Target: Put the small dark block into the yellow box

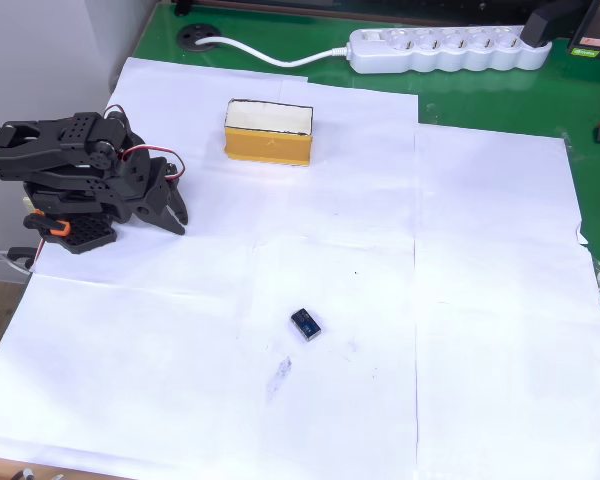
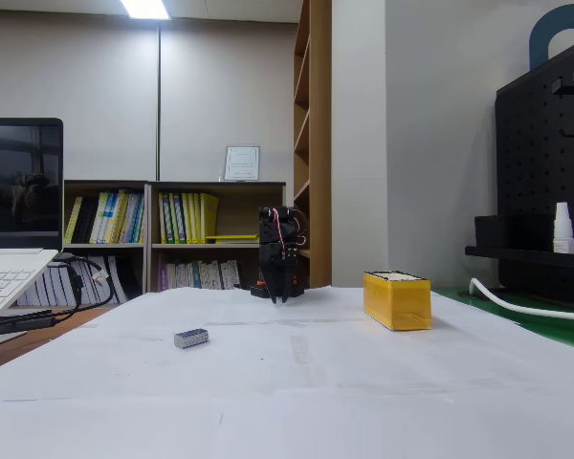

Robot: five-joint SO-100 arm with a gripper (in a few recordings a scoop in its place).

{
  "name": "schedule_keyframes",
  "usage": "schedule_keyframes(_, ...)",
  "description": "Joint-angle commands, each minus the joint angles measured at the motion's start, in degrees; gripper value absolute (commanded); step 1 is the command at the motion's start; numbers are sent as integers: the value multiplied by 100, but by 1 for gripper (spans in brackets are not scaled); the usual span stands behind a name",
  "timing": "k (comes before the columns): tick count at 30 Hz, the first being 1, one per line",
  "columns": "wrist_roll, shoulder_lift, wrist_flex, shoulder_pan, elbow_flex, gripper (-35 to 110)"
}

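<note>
The small dark block (image 1: 305,324) lies alone on the white paper near the middle of the table; the fixed view shows the block (image 2: 190,338) low at the left. The yellow box (image 1: 269,131) stands at the far side of the paper with its pale inside facing up, and in the fixed view the box (image 2: 397,299) is right of centre. My black arm is folded at the left edge, its gripper (image 1: 175,217) pointing down at the paper with the fingers together, far from both block and box. From the fixed view the gripper (image 2: 282,292) hangs at the table's far end.
A white power strip (image 1: 445,48) with its cable lies on the green mat (image 1: 500,95) behind the paper. A laptop (image 2: 14,253) stands at the left in the fixed view. White paper sheets (image 1: 460,300) cover the table.
</note>
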Motion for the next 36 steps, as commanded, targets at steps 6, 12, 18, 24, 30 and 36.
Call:
schedule_keyframes(6, -53, -114, 501, 88, 88, 0)
schedule_keyframes(12, -53, -114, 501, 88, 88, 0)
schedule_keyframes(18, -53, -114, 501, 88, 88, 0)
schedule_keyframes(24, -53, -114, 501, 88, 88, 0)
schedule_keyframes(30, -53, -114, 501, 88, 88, 0)
schedule_keyframes(36, -308, -114, 519, 281, 88, 3)
